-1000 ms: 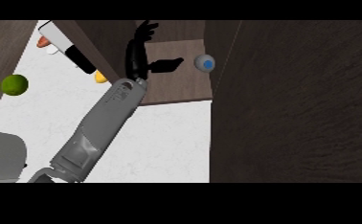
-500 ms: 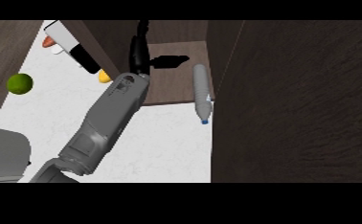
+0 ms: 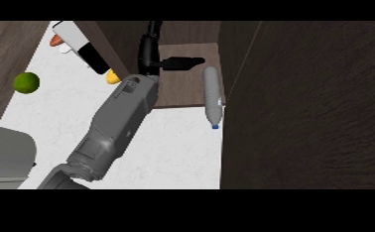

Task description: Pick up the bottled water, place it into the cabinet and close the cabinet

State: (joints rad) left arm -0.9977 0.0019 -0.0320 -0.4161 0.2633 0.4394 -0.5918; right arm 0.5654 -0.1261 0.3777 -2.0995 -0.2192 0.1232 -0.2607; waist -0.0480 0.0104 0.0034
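Note:
The bottled water (image 3: 212, 93) lies on its side on the cabinet's wooden floor (image 3: 176, 89), along the right wall. Its blue cap end (image 3: 215, 125) sticks out past the floor's front edge over the white counter. My left hand (image 3: 149, 52) is open with its fingers pointing into the cabinet, left of the bottle and not touching it. Its black thumb sticks out over the floor between hand and bottle. The grey forearm (image 3: 117, 122) runs down to the lower left. My right hand does not show.
A tall dark wooden panel (image 3: 300, 107) fills the right side next to the bottle. On the white counter (image 3: 176, 151) at the left are a green lime (image 3: 26, 83), an orange item (image 3: 112, 78) and a white-and-black object (image 3: 81, 47). A grey shape (image 3: 15, 156) is at the lower left.
The bottle stood upright in the cabinet a second ago and has tipped onto its side, cap toward the counter. My left hand has stayed nearly in place, away from it.

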